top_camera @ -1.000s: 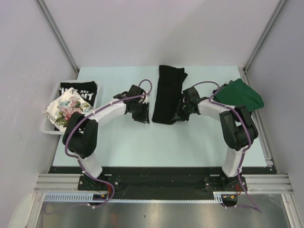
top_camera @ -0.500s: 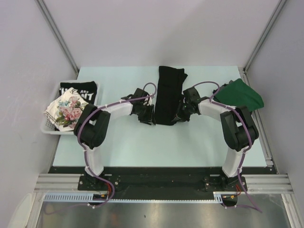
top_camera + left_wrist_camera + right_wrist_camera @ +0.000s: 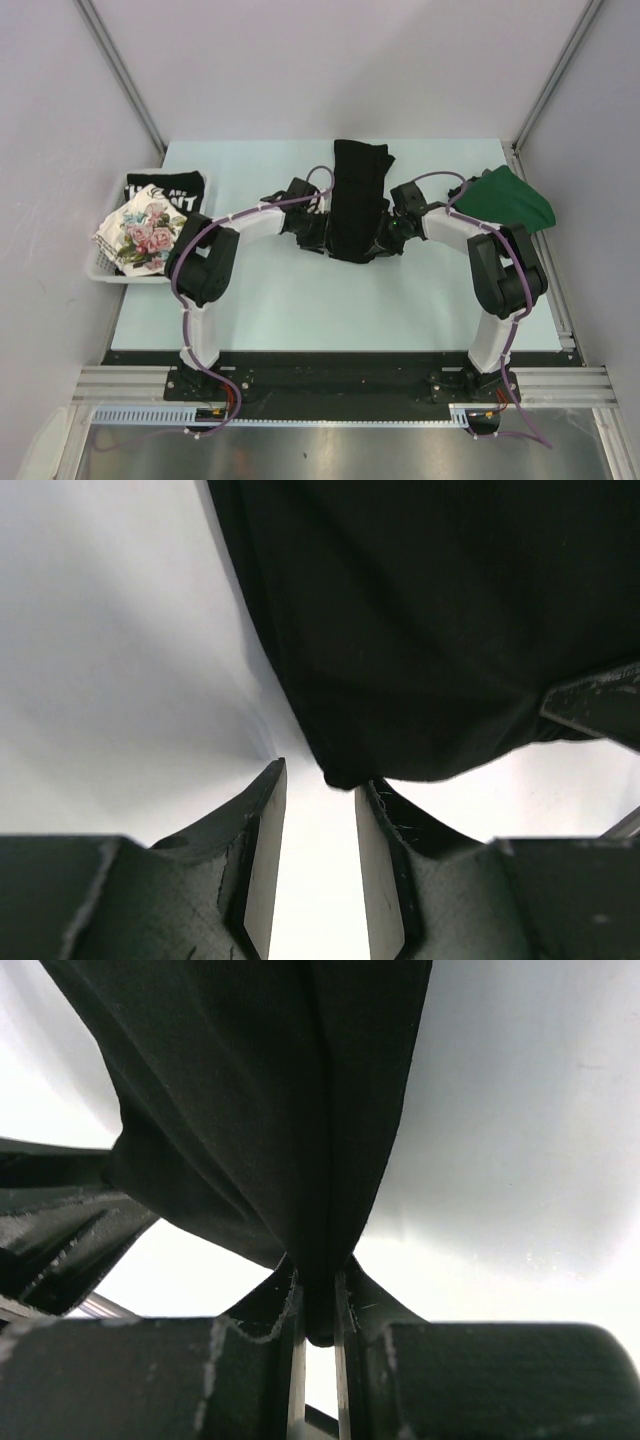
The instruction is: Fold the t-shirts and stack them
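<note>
Gripping both near corners of the hem looks to be the step in hand.

- Left gripper (image 3: 315, 780): jaws parted. The hem corner of the plain black shirt (image 3: 358, 190) lies just ahead of them, unclamped. Advise easing forward until cloth sits between the pads, then closing.
- Right gripper (image 3: 318, 1285): clenched on a bunched fold of the same hem. Advise lifting level with the left.
- Shirt: matte black, folded to a narrow lengthwise strip, mid-table between the arms. Far end flat, near end gathered.
- Dark green shirt (image 3: 512, 198): at the right edge.
</note>
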Controlling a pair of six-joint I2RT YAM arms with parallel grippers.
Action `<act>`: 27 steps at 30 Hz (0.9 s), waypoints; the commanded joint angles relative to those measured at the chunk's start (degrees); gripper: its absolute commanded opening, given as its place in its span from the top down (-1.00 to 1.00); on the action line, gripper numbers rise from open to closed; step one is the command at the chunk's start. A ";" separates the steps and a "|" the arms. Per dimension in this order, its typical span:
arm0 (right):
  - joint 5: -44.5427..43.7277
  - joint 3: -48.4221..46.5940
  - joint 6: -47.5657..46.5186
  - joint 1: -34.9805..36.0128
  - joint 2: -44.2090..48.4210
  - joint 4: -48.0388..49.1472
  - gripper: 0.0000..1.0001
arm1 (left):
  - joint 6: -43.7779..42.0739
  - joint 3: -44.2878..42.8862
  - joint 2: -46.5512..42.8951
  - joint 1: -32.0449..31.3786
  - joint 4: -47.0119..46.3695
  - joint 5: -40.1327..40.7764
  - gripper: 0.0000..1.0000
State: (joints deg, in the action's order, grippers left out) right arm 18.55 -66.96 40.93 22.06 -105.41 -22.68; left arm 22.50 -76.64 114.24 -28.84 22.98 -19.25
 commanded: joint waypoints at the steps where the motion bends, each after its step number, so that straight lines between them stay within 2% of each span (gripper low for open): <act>1: 0.88 -0.01 -0.76 -0.53 2.57 -1.32 0.85 | -0.09 -4.04 1.69 0.36 -0.48 0.61 0.23; 12: 1.23 -0.01 -1.11 -0.97 2.05 -1.49 0.84 | 0.44 -5.89 0.55 0.36 0.48 -1.32 0.22; 19: 1.67 0.07 -1.11 -0.88 1.08 -0.97 0.84 | 0.70 -5.45 -3.49 0.36 0.75 -1.15 0.22; 27: 2.02 -0.01 -1.02 -0.80 0.81 -0.79 0.84 | 2.72 -3.87 -2.61 0.28 -1.27 -3.08 0.22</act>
State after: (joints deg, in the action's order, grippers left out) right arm 19.64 -66.96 40.47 21.45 -105.43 -22.87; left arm 23.44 -80.20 114.37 -28.84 24.51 -20.12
